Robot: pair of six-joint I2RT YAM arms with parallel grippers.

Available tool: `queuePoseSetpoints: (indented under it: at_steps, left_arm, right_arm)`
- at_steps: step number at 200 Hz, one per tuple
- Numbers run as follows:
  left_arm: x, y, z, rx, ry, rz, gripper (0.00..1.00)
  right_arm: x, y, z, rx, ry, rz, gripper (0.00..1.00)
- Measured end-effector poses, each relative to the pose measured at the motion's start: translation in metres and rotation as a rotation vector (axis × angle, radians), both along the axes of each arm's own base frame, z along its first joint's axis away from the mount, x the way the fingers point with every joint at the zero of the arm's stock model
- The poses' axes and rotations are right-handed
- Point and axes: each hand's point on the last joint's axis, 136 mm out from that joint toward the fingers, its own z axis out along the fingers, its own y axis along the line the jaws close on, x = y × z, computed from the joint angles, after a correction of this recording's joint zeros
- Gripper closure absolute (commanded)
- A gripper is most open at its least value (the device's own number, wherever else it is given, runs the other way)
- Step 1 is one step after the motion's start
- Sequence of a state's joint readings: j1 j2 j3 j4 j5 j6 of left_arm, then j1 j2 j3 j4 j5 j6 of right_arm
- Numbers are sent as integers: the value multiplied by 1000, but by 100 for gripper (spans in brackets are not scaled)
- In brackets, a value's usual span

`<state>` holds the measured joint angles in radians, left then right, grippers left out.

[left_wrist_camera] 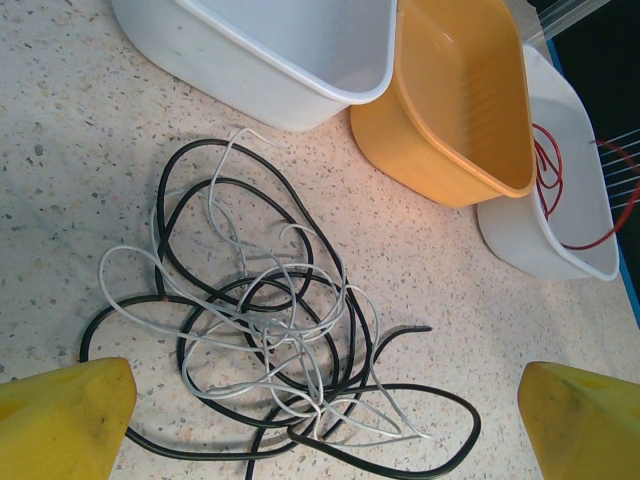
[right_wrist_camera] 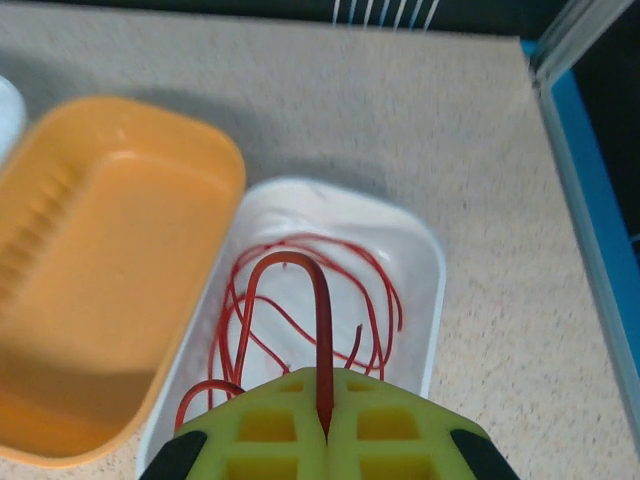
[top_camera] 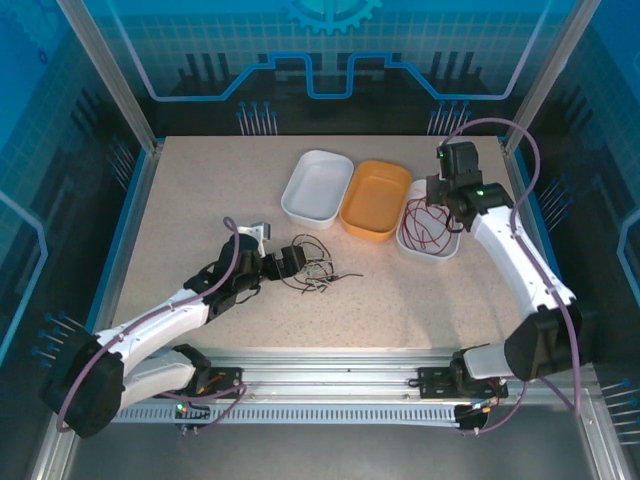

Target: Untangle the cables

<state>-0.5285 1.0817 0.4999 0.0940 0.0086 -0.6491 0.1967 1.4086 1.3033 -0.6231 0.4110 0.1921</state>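
The right pincer (right_wrist_camera: 325, 432) pinches the red cable (right_wrist_camera: 322, 300) over the white tray (right_wrist_camera: 425, 250) that holds its loops; released badly, a loop could hang over the rim. The left pincer (left_wrist_camera: 325, 420) hangs spread above the black and white cables (left_wrist_camera: 265, 320) tangled on the bench (left_wrist_camera: 80, 150); closing there could grab both colours.

We can read no words, numbers, labels or brand names on anything here. The one sign-like mark we see is a blue gear emblem (top_camera: 333, 12), cut off by the top edge, on the back wall panel (top_camera: 200, 50), with blue circuit-style lines (top_camera: 325, 94) drawn beneath it
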Motion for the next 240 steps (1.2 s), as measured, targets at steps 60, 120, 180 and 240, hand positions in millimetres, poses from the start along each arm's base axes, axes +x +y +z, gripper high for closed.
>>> queuePoseSetpoints:
  at_steps: [60,120,180,240]
  left_arm:
    - [-3,2,2,-6,-10,0,1]
    - [-3,2,1,-8,-6,2,1]
    - [-4,2,-2,-7,-3,3,1]
    - [-6,2,-4,-10,2,-2,1]
  right_arm:
    - [24,-16,-62,-42,178,-76,100]
    - [60,-42,-89,-72,259,-150,100]
    - [66,-58,-129,-84,356,-184,93]
    - [52,-62,-156,-79,413,-182,69]
